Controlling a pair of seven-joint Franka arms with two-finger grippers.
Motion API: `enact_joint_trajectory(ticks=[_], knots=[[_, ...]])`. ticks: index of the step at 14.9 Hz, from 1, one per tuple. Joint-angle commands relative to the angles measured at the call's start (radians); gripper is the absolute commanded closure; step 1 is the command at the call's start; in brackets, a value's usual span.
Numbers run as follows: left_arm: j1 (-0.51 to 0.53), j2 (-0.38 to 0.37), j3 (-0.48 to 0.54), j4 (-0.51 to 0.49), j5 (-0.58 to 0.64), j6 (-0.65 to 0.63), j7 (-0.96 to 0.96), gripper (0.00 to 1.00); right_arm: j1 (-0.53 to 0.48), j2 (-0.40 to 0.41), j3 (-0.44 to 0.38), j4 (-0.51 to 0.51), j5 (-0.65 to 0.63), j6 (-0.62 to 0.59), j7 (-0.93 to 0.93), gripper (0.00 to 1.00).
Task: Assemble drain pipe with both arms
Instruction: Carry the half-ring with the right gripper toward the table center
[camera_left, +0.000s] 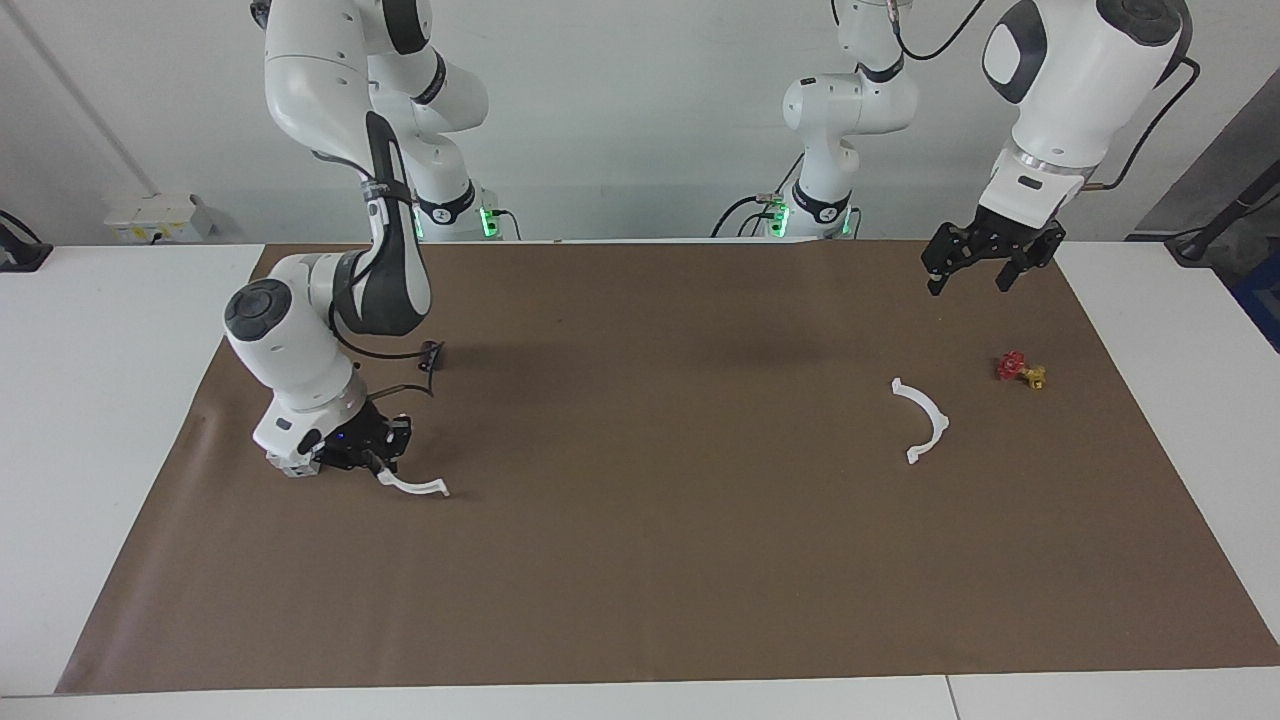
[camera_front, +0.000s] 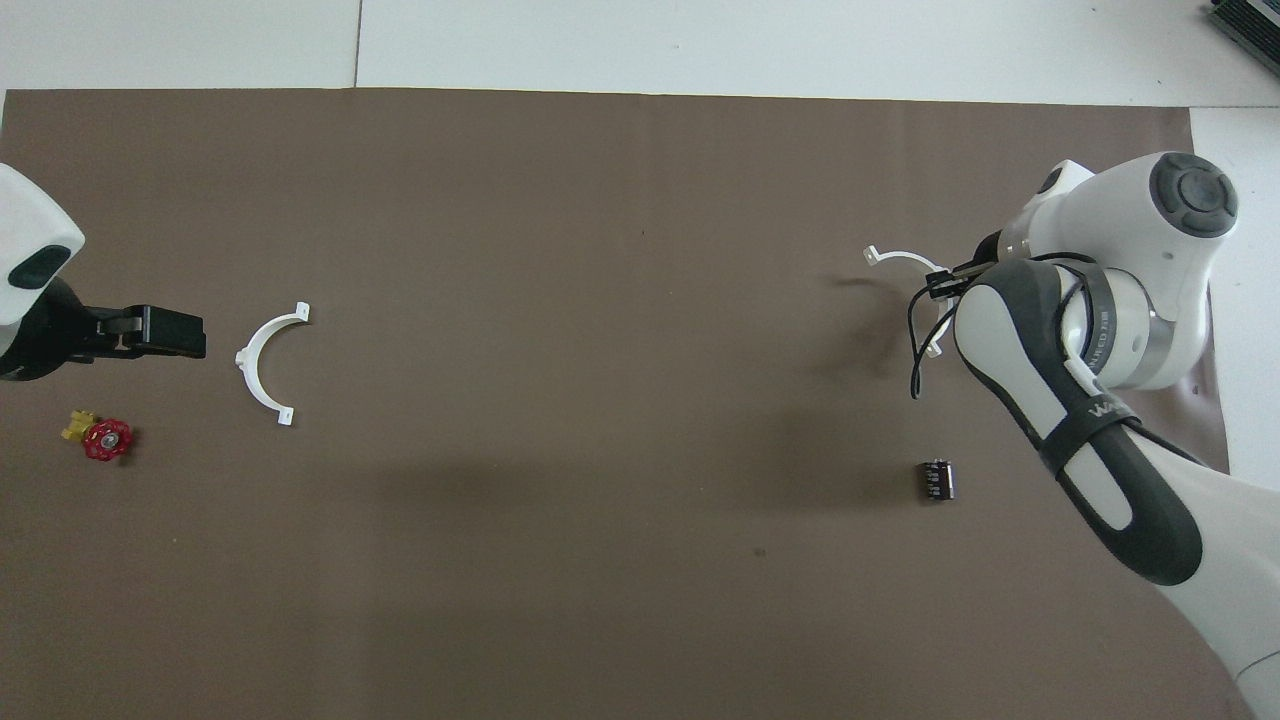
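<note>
The drain pipe is in two white half-ring arcs. One arc (camera_left: 415, 487) (camera_front: 900, 260) hangs just above the brown mat at the right arm's end, with my right gripper (camera_left: 378, 462) shut on its middle; one end points toward the table's middle. The other arc (camera_left: 922, 421) (camera_front: 266, 362) lies flat on the mat at the left arm's end. My left gripper (camera_left: 968, 282) (camera_front: 172, 332) waits in the air with its fingers open and nothing between them, over the mat beside that arc.
A small red-and-yellow valve (camera_left: 1020, 370) (camera_front: 98, 437) lies near the lying arc, toward the mat's edge. A small dark block (camera_left: 431, 354) (camera_front: 937, 478) sits nearer to the robots than the held arc. The brown mat (camera_left: 650, 560) covers most of the white table.
</note>
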Motion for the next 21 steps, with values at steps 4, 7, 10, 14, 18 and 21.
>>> enact_joint_trajectory(ticks=[4,7,10,14,18,21], knots=[[0.003,-0.013,0.004,-0.006,-0.015,-0.003,0.009,0.0,0.232,-0.018,0.0,-0.005,-0.069,-0.011,0.643,1.0],[0.003,-0.013,0.004,-0.006,-0.015,-0.003,0.009,0.0,0.33,-0.003,0.0,-0.005,-0.093,-0.005,0.83,1.0],[0.003,-0.013,0.004,-0.006,-0.015,-0.003,0.009,0.0,0.426,0.023,0.002,0.003,-0.135,0.024,0.998,1.0],[0.003,-0.013,0.004,-0.006,-0.015,-0.003,0.011,0.0,0.493,0.053,0.002,0.004,-0.135,0.046,1.015,1.0],[0.003,-0.013,0.004,-0.006,-0.015,-0.003,0.011,0.0,0.514,0.073,0.002,0.003,-0.142,0.084,1.052,1.0],[0.003,-0.013,0.004,-0.006,-0.015,-0.003,0.009,0.0,0.526,0.086,0.0,0.003,-0.148,0.095,1.082,1.0]])
